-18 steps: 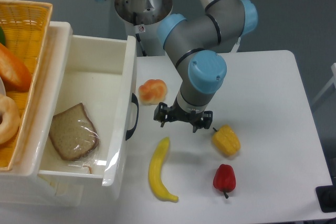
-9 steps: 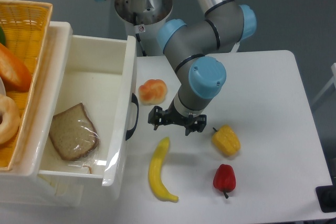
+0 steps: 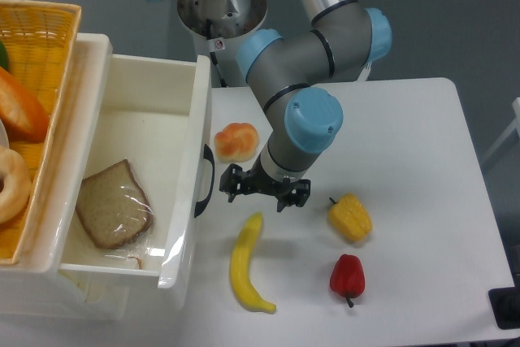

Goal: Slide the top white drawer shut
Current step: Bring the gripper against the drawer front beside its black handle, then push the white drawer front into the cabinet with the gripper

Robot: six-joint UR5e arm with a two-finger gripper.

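Observation:
The top white drawer (image 3: 188, 144) stands pulled out to the right from the cabinet, with a slice of bread (image 3: 112, 205) in a clear wrap lying inside. Its black arched handle (image 3: 206, 181) faces the table. My gripper (image 3: 262, 191) hangs open just right of that handle, a small gap away, above the tip of the banana (image 3: 245, 264). Nothing is between its fingers.
A golden-brown bread roll lies beside the drawer front, behind the gripper. A yellow pepper (image 3: 350, 217) and a red pepper (image 3: 347, 277) lie to the right. A yellow woven basket (image 3: 32, 62) with bread items sits on the cabinet top at left.
The gripper has moved left across the table towards the drawer handle, still open. The drawer and the bread roll have not moved.

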